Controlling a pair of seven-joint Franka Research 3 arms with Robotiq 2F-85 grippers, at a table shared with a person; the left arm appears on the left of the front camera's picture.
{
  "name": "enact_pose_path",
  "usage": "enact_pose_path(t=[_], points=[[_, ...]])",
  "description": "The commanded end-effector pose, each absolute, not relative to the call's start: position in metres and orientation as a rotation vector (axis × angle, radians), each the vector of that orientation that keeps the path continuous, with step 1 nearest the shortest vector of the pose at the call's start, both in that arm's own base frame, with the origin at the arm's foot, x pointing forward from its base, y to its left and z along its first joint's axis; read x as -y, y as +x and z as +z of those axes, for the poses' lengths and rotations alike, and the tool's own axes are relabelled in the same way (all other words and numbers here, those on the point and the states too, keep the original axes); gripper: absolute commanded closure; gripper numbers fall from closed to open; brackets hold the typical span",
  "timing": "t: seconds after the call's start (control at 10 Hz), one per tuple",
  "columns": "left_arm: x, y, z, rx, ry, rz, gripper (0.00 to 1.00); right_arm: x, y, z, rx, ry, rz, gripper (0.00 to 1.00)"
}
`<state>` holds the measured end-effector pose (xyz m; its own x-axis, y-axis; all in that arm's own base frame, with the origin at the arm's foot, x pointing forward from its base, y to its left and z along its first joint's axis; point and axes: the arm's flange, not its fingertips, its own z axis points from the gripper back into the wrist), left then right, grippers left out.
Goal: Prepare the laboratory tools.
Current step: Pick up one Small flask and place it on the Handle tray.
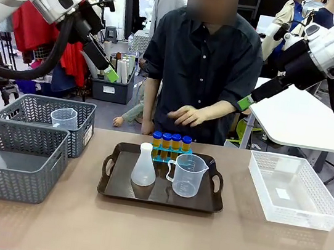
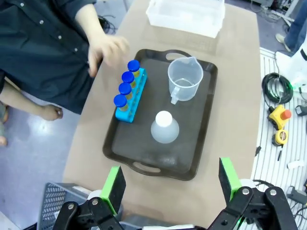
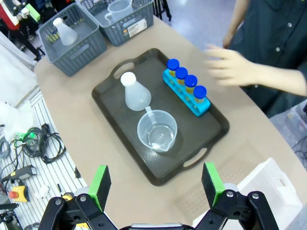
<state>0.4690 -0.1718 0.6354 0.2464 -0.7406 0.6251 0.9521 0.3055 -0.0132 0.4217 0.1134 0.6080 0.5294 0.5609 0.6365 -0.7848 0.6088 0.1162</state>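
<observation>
The left gripper point(image 2: 169, 187) hung wide open and empty, high above the dark brown handled tray point(image 1: 160, 198). Below it, the translucent white conical flask point(image 1: 144, 168), the four blue-capped tubes of yellow-orange liquid point(image 1: 171, 146) and the clear handled measuring beaker point(image 1: 188, 175) already stood on the tray, so preparation looked nearly finished. The right gripper point(image 3: 155, 183) hovered likewise, gaping and empty.
</observation>
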Motion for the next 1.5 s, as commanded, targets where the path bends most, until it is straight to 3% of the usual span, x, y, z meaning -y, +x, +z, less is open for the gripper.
enact_pose_path(t=[0.0, 1.4], points=[[0.1702, 0.4684, 0.6360, 0.574, -0.445, -1.202, 0.00, -0.1134, 0.4214, 0.6089, 0.589, 0.433, 0.821, 0.00], [0.1702, 0.4684, 0.6360, 0.574, -0.445, -1.202, 0.00, -0.1134, 0.4214, 0.6089, 0.589, 0.433, 0.821, 0.00]])
